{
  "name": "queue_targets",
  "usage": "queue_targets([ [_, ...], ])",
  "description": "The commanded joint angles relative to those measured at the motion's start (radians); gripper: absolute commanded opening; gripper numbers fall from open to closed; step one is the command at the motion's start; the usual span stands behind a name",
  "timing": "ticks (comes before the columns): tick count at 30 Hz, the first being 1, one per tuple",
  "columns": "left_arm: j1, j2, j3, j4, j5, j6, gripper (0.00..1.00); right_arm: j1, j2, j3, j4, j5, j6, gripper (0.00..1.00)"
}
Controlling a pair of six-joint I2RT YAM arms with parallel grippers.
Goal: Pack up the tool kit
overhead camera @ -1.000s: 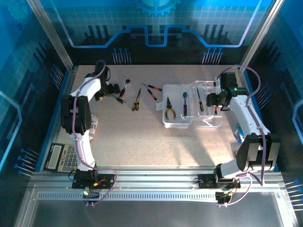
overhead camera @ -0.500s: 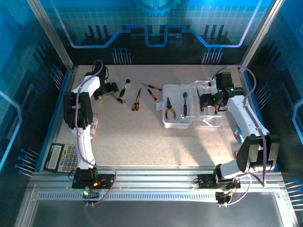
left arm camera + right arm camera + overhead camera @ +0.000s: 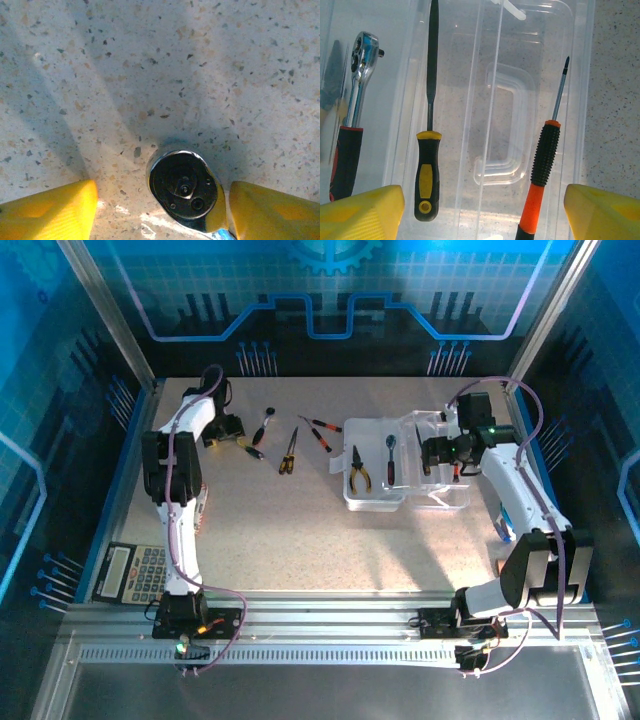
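The clear plastic case (image 3: pixel 372 492) lies open at the right, its lid (image 3: pixel 520 90) flat beside it. Yellow-handled pliers (image 3: pixel 359 471) and a red-and-black ratchet (image 3: pixel 353 105) lie in the base. A yellow-and-black file (image 3: pixel 428 170) and an orange-and-black screwdriver (image 3: pixel 545 160) lie in the lid. My right gripper (image 3: pixel 482 220) hangs open above the lid, with both tools between its fingers but untouched. At the far left my left gripper (image 3: pixel 160 215) is low over the table, closing. A round metal wrench head (image 3: pixel 184 190) sits between its yellow fingers (image 3: pixel 50 210), close against the right one.
Several screwdrivers (image 3: pixel 288 450) lie loose on the speckled table between the left gripper (image 3: pixel 232 430) and the case. A grey calculator (image 3: pixel 135 570) sits at the near left edge. A blue rim and the enclosure posts bound the table.
The left arm has drawn in toward the far left tools and its jaws have narrowed around the wrench head. The right gripper has shifted slightly left over the lid and opened wider.
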Motion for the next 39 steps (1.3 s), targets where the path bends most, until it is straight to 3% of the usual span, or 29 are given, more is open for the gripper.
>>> queue_targets([
  [1, -0.013, 0.028, 0.045, -0.064, -0.003, 0.037, 0.64, 0.009, -0.029, 0.01, -0.02, -0.014, -0.015, 0.85],
  [15, -0.014, -0.005, -0.023, -0.029, 0.109, 0.061, 0.31, 0.008, -0.058, 0.017, -0.029, -0.024, -0.019, 0.85],
  [16, -0.013, -0.006, -0.026, -0.029, 0.113, 0.063, 0.27, 0.008, -0.062, 0.015, -0.028, -0.023, -0.019, 0.85],
  [17, -0.014, -0.008, -0.031, -0.027, 0.116, 0.063, 0.11, 0.008, -0.063, 0.015, -0.029, -0.025, -0.02, 0.85],
  [18, -0.014, -0.01, -0.038, -0.025, 0.115, 0.065, 0.02, 0.008, -0.065, 0.013, -0.028, -0.025, -0.021, 0.85],
  [19, -0.014, -0.015, -0.046, -0.02, 0.117, 0.067, 0.0, 0.008, -0.066, 0.014, -0.03, -0.026, -0.022, 0.85],
  [33, -0.013, -0.185, -0.196, 0.021, 0.175, 0.082, 0.0, 0.011, -0.088, 0.029, -0.034, -0.056, -0.02, 0.85],
  [39, -0.022, -0.349, -0.31, 0.095, 0.314, 0.05, 0.0, 0.028, -0.102, 0.038, -0.044, -0.076, -0.02, 0.85],
])
